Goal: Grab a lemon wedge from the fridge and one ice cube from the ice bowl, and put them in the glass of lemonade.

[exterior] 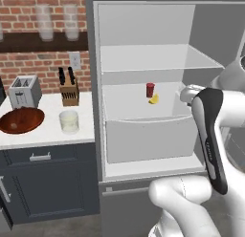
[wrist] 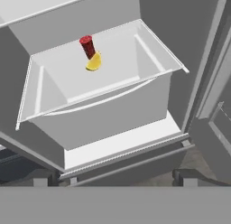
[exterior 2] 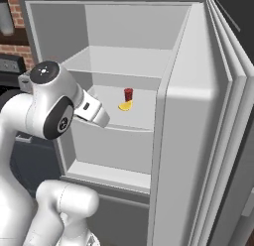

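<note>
The fridge (exterior: 143, 30) stands open with pale shelves inside. On its middle shelf lies the small yellow lemon wedge (exterior: 153, 99) (exterior 2: 125, 106) (wrist: 94, 62), touching a red can (wrist: 87, 46). My gripper (wrist: 115, 180) hangs in front of the fridge, above and short of the wedge, open, with its fingertips (wrist: 41, 180) wide apart and nothing between them. On the white counter to the left sits the reddish-brown ice bowl (exterior: 21, 120). The short glass of lemonade (exterior: 69, 122) stands to the right of the bowl. I cannot make out an ice cube in the bowl.
The fridge door (exterior 2: 208, 141) stands swung open on the right. A toaster (exterior: 24, 91) and a knife block (exterior: 69, 90) stand at the back of the counter. Tall frosted glasses (exterior: 45, 21) sit on a wall shelf above. A deep drawer bin (wrist: 113, 114) lies under the wedge's shelf.
</note>
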### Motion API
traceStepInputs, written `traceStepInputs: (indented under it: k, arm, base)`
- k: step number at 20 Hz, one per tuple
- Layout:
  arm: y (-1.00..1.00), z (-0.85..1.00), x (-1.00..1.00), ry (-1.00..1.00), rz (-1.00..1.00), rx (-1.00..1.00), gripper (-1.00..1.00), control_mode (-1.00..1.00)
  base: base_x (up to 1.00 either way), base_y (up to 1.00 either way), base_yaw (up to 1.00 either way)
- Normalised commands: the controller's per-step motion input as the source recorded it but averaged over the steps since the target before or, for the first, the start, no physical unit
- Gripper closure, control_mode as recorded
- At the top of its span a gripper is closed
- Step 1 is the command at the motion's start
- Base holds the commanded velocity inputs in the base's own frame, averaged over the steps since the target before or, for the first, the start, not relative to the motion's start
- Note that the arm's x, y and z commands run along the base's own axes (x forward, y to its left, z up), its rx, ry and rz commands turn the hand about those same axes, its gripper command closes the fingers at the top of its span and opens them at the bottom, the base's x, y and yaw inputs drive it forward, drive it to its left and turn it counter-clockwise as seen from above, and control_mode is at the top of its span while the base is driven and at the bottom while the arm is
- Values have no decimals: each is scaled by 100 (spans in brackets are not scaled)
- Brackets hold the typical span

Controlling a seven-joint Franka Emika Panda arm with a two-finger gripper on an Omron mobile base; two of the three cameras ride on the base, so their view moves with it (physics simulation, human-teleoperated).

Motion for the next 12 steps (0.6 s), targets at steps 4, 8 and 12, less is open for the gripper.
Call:
traceStepInputs:
  k: [4,8,12]
  arm:
    - [5,-3,0,0,0,0,-100,-100]
    - [47,-8,5,-1,0,-5,-100,-100]
    - [42,-13,37,-2,0,-7,-100,-100]
  base:
    - [3,0,0]
    - [0,0,0]
    - [0,0,0]
